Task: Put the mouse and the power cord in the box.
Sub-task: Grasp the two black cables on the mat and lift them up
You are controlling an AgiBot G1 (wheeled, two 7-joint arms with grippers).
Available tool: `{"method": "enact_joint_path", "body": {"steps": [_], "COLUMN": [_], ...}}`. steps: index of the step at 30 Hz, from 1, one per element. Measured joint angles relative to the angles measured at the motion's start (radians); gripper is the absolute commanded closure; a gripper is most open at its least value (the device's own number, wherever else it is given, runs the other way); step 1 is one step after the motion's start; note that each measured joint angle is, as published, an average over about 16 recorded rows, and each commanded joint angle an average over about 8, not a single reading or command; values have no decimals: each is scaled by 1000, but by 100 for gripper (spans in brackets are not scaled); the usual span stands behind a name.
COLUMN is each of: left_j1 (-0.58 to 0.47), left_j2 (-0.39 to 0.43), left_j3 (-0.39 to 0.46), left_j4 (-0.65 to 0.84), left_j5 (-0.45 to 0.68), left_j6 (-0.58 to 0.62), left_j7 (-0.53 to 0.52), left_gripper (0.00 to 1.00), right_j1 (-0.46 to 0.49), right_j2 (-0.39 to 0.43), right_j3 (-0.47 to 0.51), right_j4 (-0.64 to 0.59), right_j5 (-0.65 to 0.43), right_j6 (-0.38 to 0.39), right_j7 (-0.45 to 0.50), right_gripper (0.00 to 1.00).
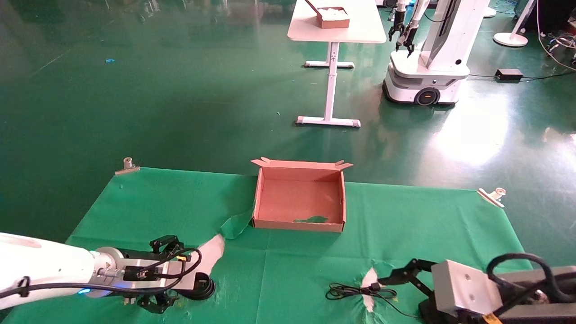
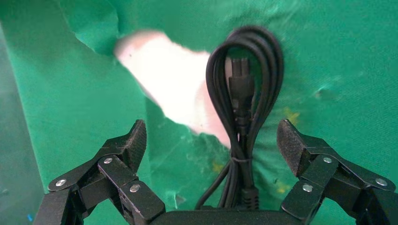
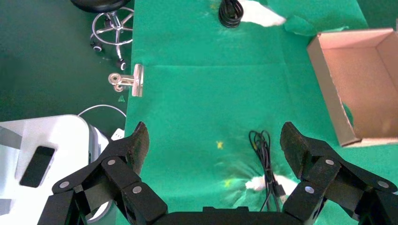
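The left hand sat low at the near left of the bench, fingers spread wide and gripping nothing, with the cord lying between them on the green cloth. In the head view the arm covered most of that cord; only a dark curve showed past the wrist. The wrist view gave more: a looped bundle, a connector in its middle, its near end cut off by the hand's body. A tear in the cloth bared a pale patch just beside the coil.

The right hand hung at the near right, likewise released, above a thin black cable bunched by another pale tear. The mouse itself could not be made out; the right arm may have hidden it.

The box stood open toward the far middle of the bench, well apart from both hands, nothing in it. Metal clips held the cloth's far corners. On the floor beyond stood a white table and another robot
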Motion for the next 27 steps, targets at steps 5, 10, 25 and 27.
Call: {"method": "enact_joint_path", "body": {"steps": [5, 10, 25, 27], "left_j1": [-8, -15, -31, -33], "left_j2": [28, 48, 73, 73], "left_j3": [13, 19, 15, 14], "left_j4": [52, 96, 185, 191], "left_j5": [42, 64, 46, 42], "left_j6": [-24, -43, -74, -75], "left_j7": [4, 8, 47, 54], "left_gripper": [0, 0, 0, 0], "right_j1": [0, 3, 23, 36], "right_j2": [5, 6, -10, -26], "right_j3": [-1, -5, -43, -59], "right_j4": [0, 0, -2, -7], "right_j5": [3, 2, -59, -94], "right_j6": [2, 2, -1, -2], "right_j7": [1, 4, 9, 4], "right_gripper": [0, 0, 0, 0]}}
